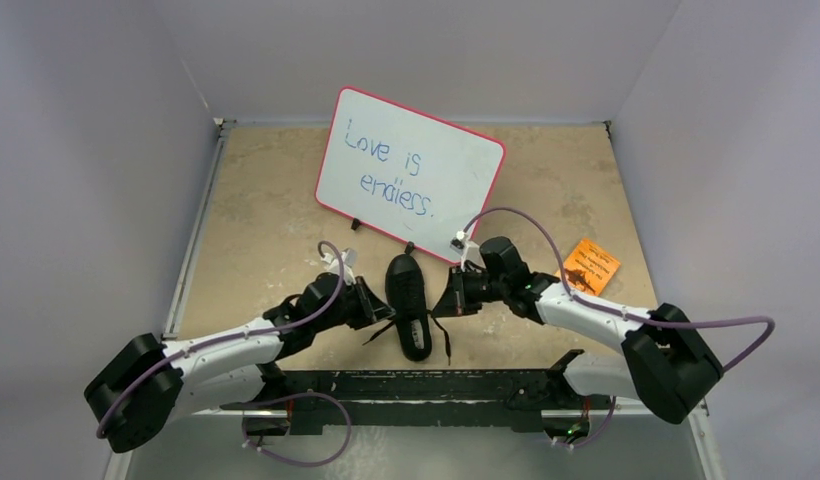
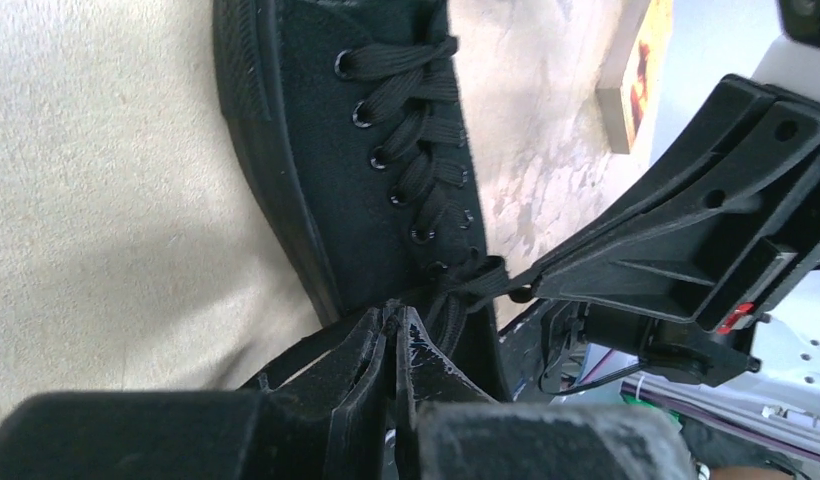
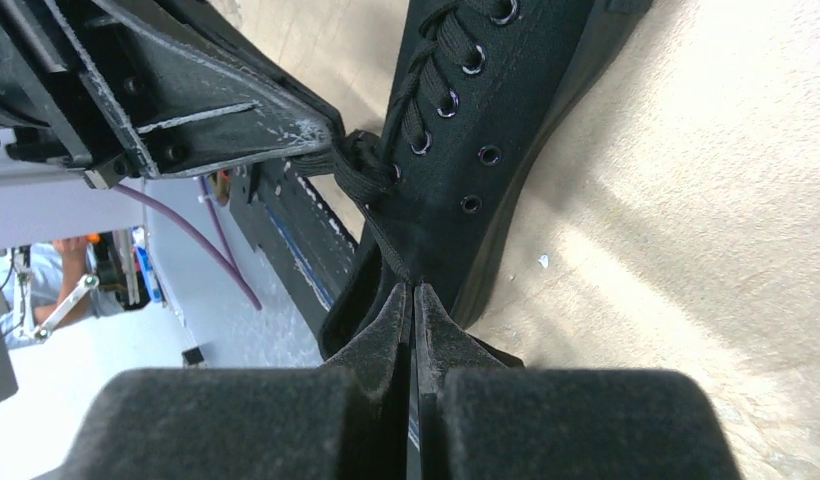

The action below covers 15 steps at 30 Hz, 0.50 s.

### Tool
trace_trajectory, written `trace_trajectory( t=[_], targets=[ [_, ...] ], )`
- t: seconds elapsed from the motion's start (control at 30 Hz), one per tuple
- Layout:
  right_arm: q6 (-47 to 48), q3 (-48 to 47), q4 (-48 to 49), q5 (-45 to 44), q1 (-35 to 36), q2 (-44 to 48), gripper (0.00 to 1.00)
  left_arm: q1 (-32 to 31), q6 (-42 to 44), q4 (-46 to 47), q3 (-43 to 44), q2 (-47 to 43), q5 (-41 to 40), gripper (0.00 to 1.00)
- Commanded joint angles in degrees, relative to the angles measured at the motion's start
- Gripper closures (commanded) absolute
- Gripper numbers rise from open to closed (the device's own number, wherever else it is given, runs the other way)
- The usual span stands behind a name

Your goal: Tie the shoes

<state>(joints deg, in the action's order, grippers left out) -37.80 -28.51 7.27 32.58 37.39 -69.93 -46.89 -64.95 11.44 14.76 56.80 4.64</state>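
A small all-black sneaker [image 1: 408, 300] lies on the tan table between my two arms, with its toe toward the whiteboard. It shows in the left wrist view [image 2: 336, 150] and the right wrist view [image 3: 506, 110] too. My left gripper [image 1: 378, 307] is at the shoe's left side, shut on a black lace [image 2: 456, 290] that runs taut from the top eyelets. My right gripper [image 1: 444, 302] is at the shoe's right side, shut on the other lace [image 3: 378, 225]. The laces cross in a knot at the shoe's throat. Loose lace ends [image 1: 447, 343] trail toward the near edge.
A pink-framed whiteboard [image 1: 410, 172] with blue writing leans behind the shoe. An orange book [image 1: 591, 265] lies at the right. A black rail [image 1: 436, 385] runs along the near edge between the arm bases. Grey walls close in the table on three sides.
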Motion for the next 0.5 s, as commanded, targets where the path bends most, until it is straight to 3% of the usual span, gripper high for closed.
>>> trace_trajectory(
  t=[0.0,0.27,0.47],
  targets=[
    [3.9,-2.6,1.4,5.2,0.1,-2.8,1.0,0.2,0.5,2.5,0.8,4.4,3.8,0.93],
    [8.1,-4.8,-3.5,6.4,0.1,-3.3,1.0,0.2,4.8,-16.8,9.4,-0.2,-4.4,0.68],
    [9.2,-5.4,-4.1,6.9,0.1,-3.5,1.0,0.2,12.1,-30.3,18.9,-3.2,-12.2,0.64]
  ],
)
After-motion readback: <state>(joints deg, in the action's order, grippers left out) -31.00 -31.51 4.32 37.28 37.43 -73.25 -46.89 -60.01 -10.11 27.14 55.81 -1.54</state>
